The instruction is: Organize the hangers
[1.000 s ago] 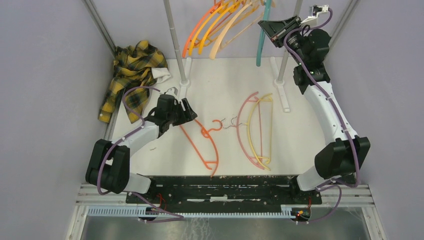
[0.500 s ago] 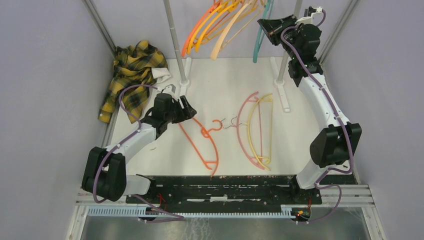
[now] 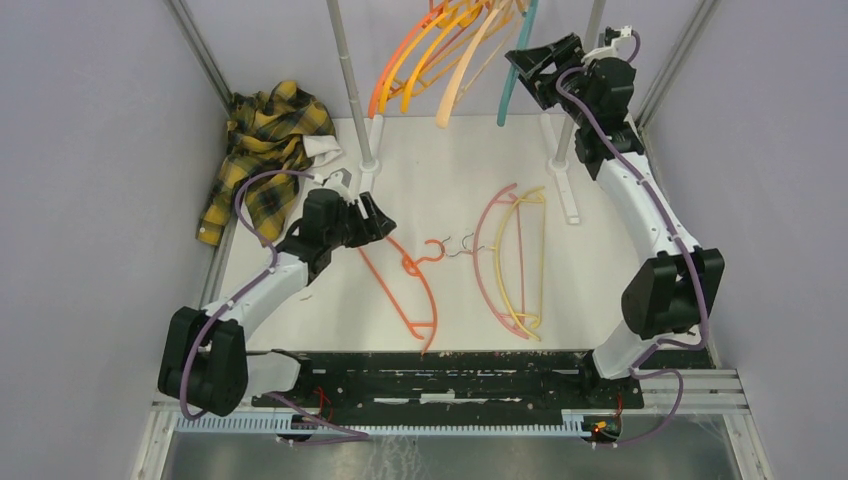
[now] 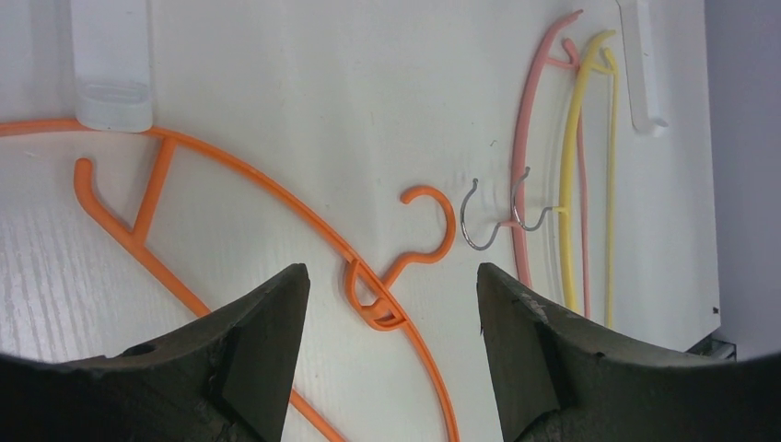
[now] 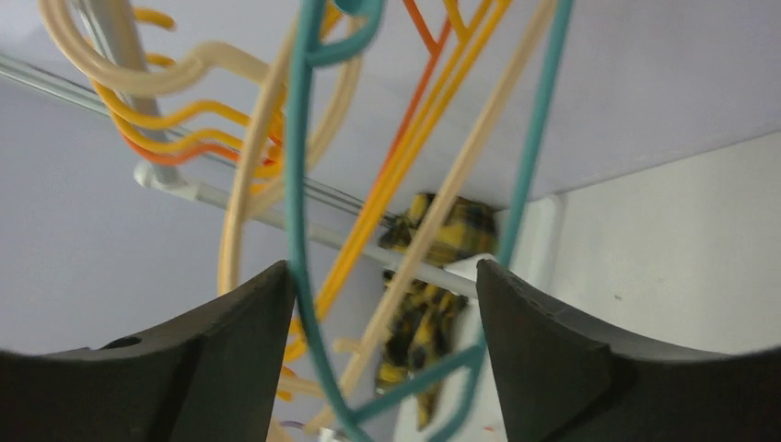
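Over the left half of the white bench (image 3: pixel 450 160), the left hand (image 3: pixel 375 222) has its jaws well apart and nothing gripped. In its wrist view the orange hanger (image 4: pixel 276 198) lies flat on the bench beneath it, with the hanger's neck and hook showing in the gap between the two fingers. Right of that hook lie a pink hanger (image 3: pixel 478 245) and a pale yellow hanger (image 3: pixel 541 265), flat and nested together, their shoulders curving the same way. Their two small metal hooks sit side by side, pointing toward the orange hook, near it but apart from it

At the far right, the right hand (image 3: pixel 528 68) is raised high beside the right grey pole (image 3: pixel 572 110). Its jaws are spread wide and clamp nothing. The teal hanger (image 3: pixel 512 70) hangs there, and in the wrist view its thin frame runs through the gap between the fingers, close against one fingertip; whether it touches cannot be told

Left of the teal one, a bunch of hanging hangers (image 3: pixel 420 60) in orange, yellow-orange and cream fans out between the two poles. A crumpled plaid shirt (image 3: pixel 262 140) lies at the bench's far left corner, just beside the left pole (image 3: pixel 350 80)
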